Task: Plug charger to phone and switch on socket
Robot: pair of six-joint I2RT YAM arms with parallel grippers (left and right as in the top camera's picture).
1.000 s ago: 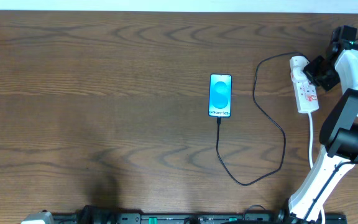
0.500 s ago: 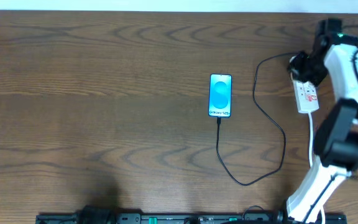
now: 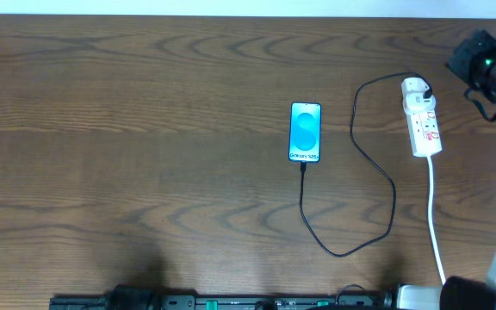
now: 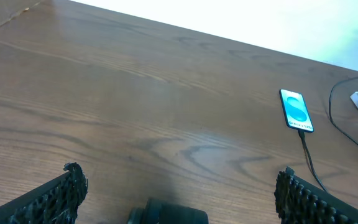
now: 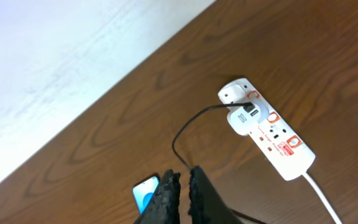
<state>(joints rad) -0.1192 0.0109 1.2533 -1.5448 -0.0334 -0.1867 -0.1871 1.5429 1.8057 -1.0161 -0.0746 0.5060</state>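
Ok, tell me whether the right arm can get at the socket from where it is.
Probably yes. The right tool hangs empty in the air near the socket, whose switches lie bare. Only the charger is plugged in, at its rounded end.

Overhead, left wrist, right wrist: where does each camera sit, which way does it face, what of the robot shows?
Overhead: above table, facing down; right arm at right edge.
Left wrist: raised at near edge, facing across toward phone; open left gripper at bottom.
Right wrist: raised, angled down at socket; right gripper bottom centre.
Shared: all show phone, charger.
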